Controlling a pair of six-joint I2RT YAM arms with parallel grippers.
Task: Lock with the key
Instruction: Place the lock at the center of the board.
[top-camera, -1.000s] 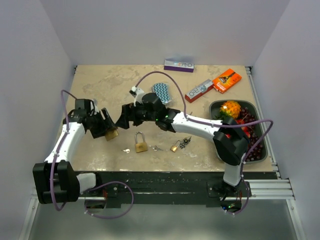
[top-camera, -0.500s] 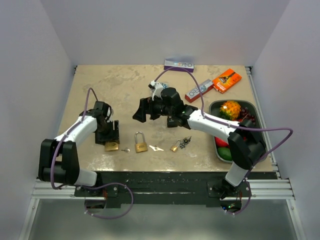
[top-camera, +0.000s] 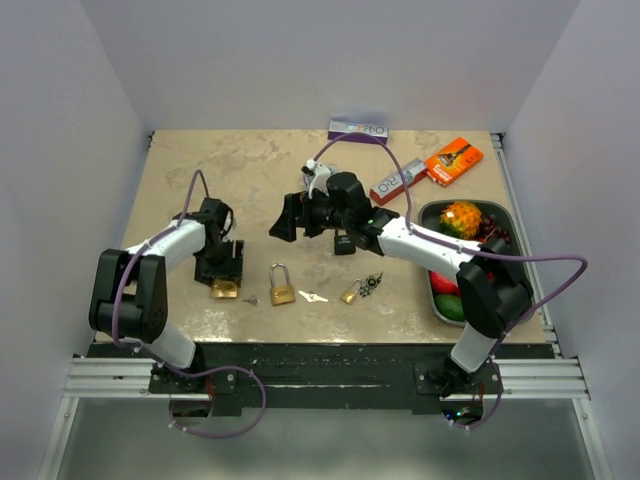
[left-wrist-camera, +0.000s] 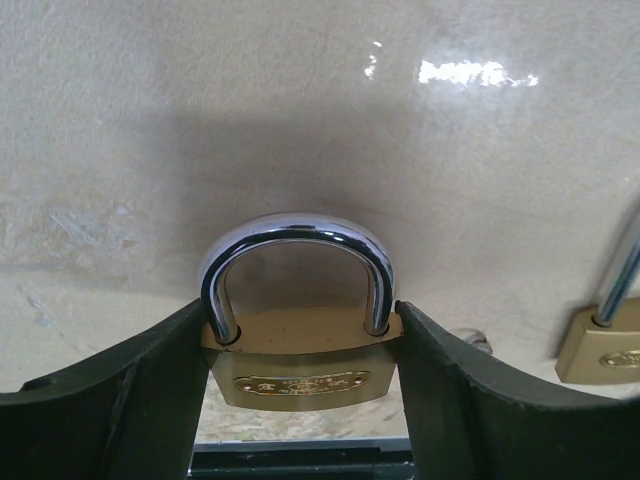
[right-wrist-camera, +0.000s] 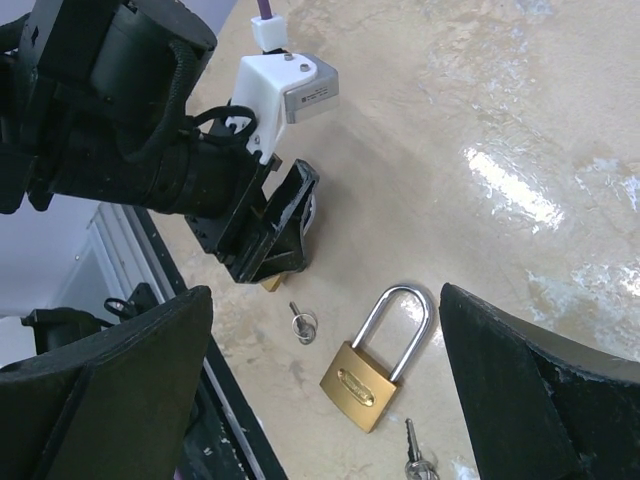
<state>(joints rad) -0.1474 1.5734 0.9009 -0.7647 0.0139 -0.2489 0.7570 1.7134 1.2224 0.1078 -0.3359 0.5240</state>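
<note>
A brass padlock (left-wrist-camera: 300, 375) with a closed steel shackle stands between my left gripper's (left-wrist-camera: 300, 312) fingers, pressed on both sides; from above it lies at the table's front left (top-camera: 224, 290) under the left gripper (top-camera: 222, 268). A single key (top-camera: 250, 299) on a ring lies just right of it, also in the right wrist view (right-wrist-camera: 303, 323). My right gripper (top-camera: 285, 220) hovers open above a long-shackled padlock (right-wrist-camera: 365, 378), nothing between its fingers (right-wrist-camera: 110, 390). More keys (top-camera: 313, 296) lie right of that padlock (top-camera: 281, 288).
A small padlock with a key bunch (top-camera: 358, 290) lies further right. A grey tray (top-camera: 527, 290) of fruit stands at the right edge. Boxes (top-camera: 453, 161) (top-camera: 398, 181) (top-camera: 358, 130) and a patterned pouch (top-camera: 323, 183) sit at the back.
The left gripper swung toward the front edge and lowered its padlock to the table. The right gripper drew back to the right, away from it, and opened a little wider.
</note>
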